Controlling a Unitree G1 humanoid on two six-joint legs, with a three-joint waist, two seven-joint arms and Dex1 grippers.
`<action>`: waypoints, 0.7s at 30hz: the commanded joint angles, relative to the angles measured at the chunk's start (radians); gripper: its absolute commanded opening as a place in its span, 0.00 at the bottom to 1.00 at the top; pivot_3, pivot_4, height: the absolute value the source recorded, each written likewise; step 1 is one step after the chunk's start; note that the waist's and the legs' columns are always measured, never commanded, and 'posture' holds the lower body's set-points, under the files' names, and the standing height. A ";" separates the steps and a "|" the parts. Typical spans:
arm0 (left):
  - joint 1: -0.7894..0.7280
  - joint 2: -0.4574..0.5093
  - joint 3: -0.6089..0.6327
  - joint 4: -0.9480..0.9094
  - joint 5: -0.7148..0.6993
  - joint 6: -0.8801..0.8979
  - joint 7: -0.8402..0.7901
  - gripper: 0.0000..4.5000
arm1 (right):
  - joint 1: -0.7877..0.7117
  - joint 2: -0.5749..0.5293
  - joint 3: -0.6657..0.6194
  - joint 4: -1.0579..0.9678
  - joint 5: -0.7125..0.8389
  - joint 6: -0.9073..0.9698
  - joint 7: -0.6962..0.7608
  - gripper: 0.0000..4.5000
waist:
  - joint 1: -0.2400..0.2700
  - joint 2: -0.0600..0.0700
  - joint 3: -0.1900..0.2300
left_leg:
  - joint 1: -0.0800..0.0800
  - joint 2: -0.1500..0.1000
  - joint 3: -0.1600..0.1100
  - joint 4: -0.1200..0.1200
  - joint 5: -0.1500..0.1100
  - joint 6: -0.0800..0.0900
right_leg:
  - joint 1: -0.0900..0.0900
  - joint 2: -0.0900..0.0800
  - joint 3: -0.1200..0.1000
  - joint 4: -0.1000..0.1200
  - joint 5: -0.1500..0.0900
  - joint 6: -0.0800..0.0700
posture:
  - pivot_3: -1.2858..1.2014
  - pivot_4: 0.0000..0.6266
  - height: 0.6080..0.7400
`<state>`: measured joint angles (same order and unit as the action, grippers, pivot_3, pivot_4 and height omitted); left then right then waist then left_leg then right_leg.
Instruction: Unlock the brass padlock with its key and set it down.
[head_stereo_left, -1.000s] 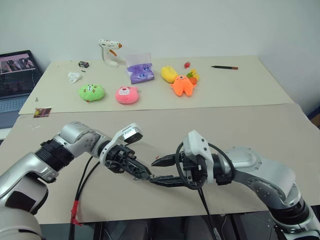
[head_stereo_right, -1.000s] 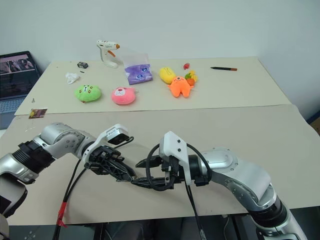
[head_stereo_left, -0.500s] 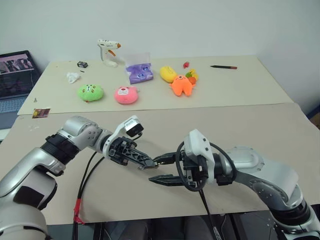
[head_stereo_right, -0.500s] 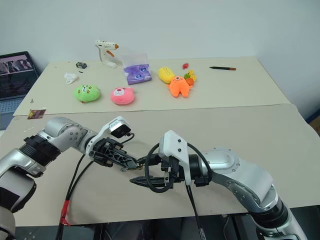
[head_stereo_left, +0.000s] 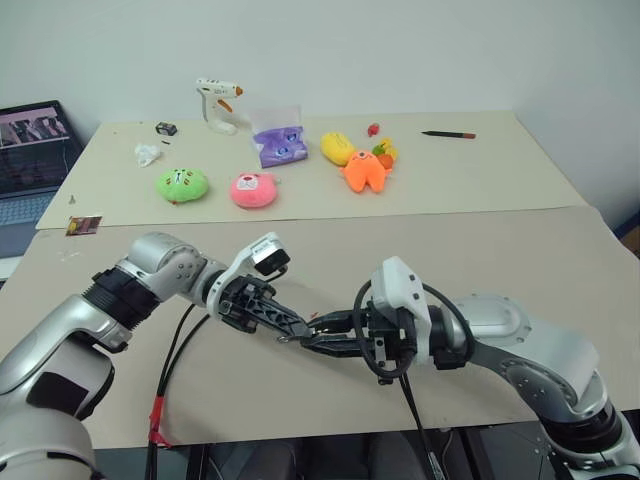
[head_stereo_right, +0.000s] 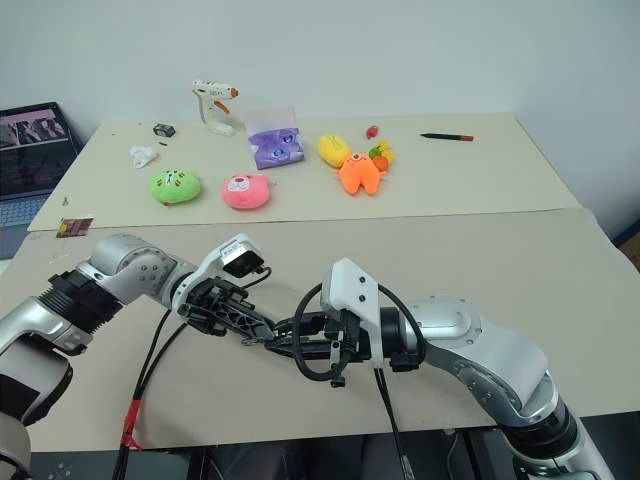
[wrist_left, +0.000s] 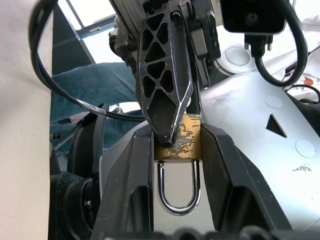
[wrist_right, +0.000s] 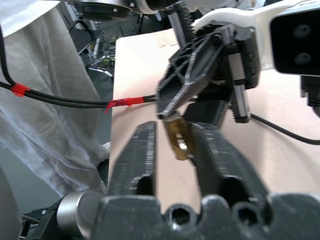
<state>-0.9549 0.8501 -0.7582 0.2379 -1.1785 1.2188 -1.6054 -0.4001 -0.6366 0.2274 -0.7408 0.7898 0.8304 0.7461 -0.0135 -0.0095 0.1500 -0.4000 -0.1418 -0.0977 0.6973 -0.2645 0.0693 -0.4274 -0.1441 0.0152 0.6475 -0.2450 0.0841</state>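
The brass padlock (wrist_left: 182, 139) is a small gold block with a silver shackle (wrist_left: 176, 192). My left gripper (wrist_left: 176, 137) is shut on its sides and holds it above the near table. In the left eye view my right gripper (head_stereo_left: 306, 338) meets the left gripper (head_stereo_left: 289, 332) tip to tip in front of me. In the right wrist view the padlock (wrist_right: 179, 139) sits tilted between the right gripper's (wrist_right: 173, 127) narrowed fingers, which close on its end away from the shackle. The key is hidden.
The far table holds a green plush (head_stereo_left: 183, 184), a pink plush (head_stereo_left: 254, 190), an orange plush (head_stereo_left: 366, 170), a yellow plush (head_stereo_left: 338, 148), a purple bag (head_stereo_left: 278, 142), a glue gun (head_stereo_left: 218, 103) and a pen (head_stereo_left: 449, 134). A laptop (head_stereo_left: 30, 160) sits at far left.
My right gripper's fingers stood wide apart and have now closed in on the padlock's end. The left gripper rose slightly with the padlock and then held still.
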 joint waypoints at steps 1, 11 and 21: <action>-0.011 0.010 0.031 0.002 -0.019 -0.008 -0.009 0.18 | 0.008 0.004 0.002 -0.034 0.029 -0.001 0.016 0.04 | 0.000 0.000 0.000 | 0.000 0.000 0.000 0.000 0.000 0.000 | 0.000 0.000 0.000 0.000 0.000 0.000 | 0.52 0.24 1.00; 0.003 0.012 0.054 0.001 0.003 -0.066 -0.009 0.55 | -0.005 0.004 0.003 -0.030 0.029 0.001 0.021 0.03 | 0.000 0.000 0.000 | 0.000 0.000 0.000 0.000 0.000 0.000 | 0.000 0.000 0.000 0.000 0.000 0.000 | 0.52 0.24 1.00; 0.074 0.066 0.049 0.059 0.171 -0.258 -0.009 1.00 | 0.013 -0.008 0.005 -0.021 0.008 -0.010 0.039 0.03 | -0.001 0.000 0.000 | 0.000 0.000 0.000 -0.001 0.000 0.000 | 0.001 0.000 0.000 0.000 0.000 0.000 | 0.52 0.24 1.00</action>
<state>-0.8857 0.9151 -0.7272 0.2748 -1.0416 0.9996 -1.6064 -0.3807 -0.6418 0.2374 -0.7399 0.7971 0.8374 0.7764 -0.0147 -0.0095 0.1500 -0.3999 -0.1417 -0.0976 0.6965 -0.2643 0.0690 -0.4265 -0.1442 0.0153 0.6474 -0.2449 0.0840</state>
